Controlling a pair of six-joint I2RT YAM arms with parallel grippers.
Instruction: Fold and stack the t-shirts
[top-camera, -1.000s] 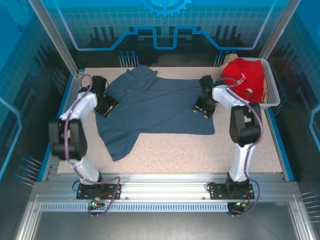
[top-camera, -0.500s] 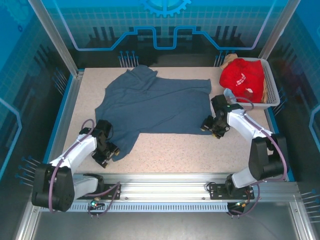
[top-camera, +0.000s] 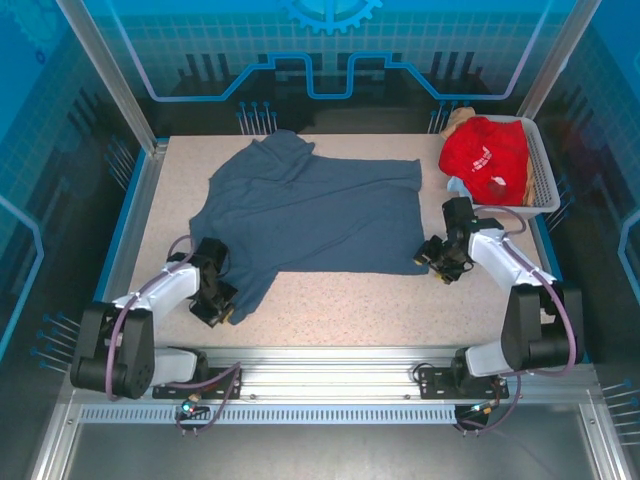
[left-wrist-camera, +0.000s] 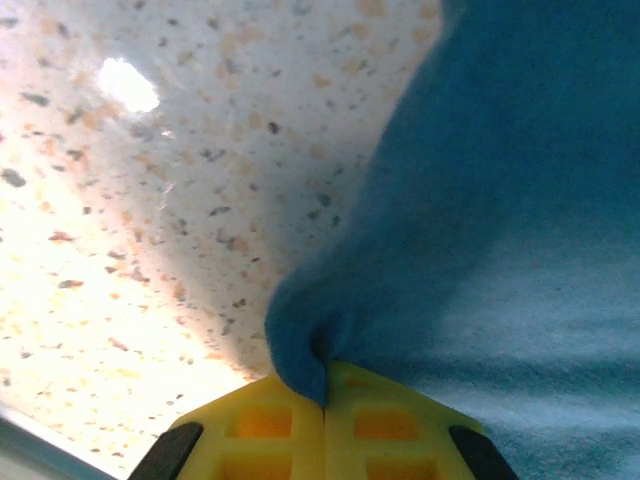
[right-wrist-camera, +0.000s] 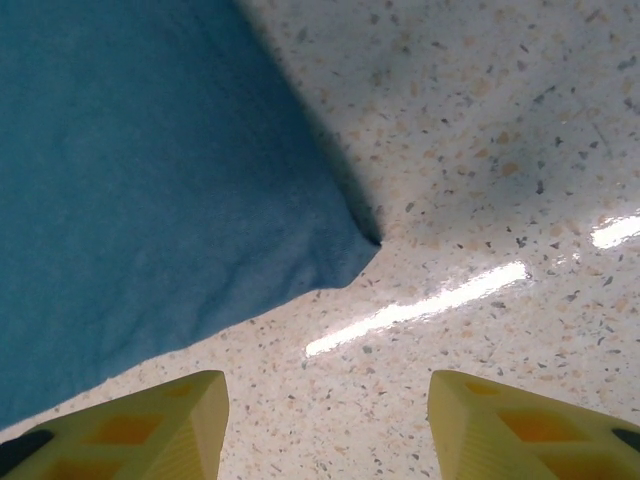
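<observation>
The blue shirt (top-camera: 310, 215) is lying spread out on the speckled table (top-camera: 340, 315), dusty slate in colour, soft and matte; its body is lying mostly flat, with wrinkled folds bunching at its far left part and a long flap trailing off its near left side; in the left wrist view the blue shirt (left-wrist-camera: 480, 220) is showing a fine fuzzy weave, its edge rising off the table (left-wrist-camera: 150, 200) into a small pinched fold.

The left pincer (top-camera: 218, 305) is sitting at the tip of that near left flap; seen close, the left pincer (left-wrist-camera: 325, 395) is pressing its yellow fingers (left-wrist-camera: 265, 430) together with the fold of blue cloth caught between them, so it is gripping the blue shirt. The right pincer (top-camera: 440, 262) is sitting just off the blue shirt's near right corner; in its own view the right pincer (right-wrist-camera: 325, 400) is holding its fingers (right-wrist-camera: 150, 420) apart with nothing between them, and the corner of the blue shirt (right-wrist-camera: 130, 180) is lying flat on the table (right-wrist-camera: 480, 150) just ahead of the gap, not touching either finger.

Right of the blue shirt a white mesh basket (top-camera: 545, 165) is standing at the table's far corner; a red shirt (top-camera: 487, 155) with small white print is heaping up inside it; nothing is lying between either pincer and the blue cloth.
</observation>
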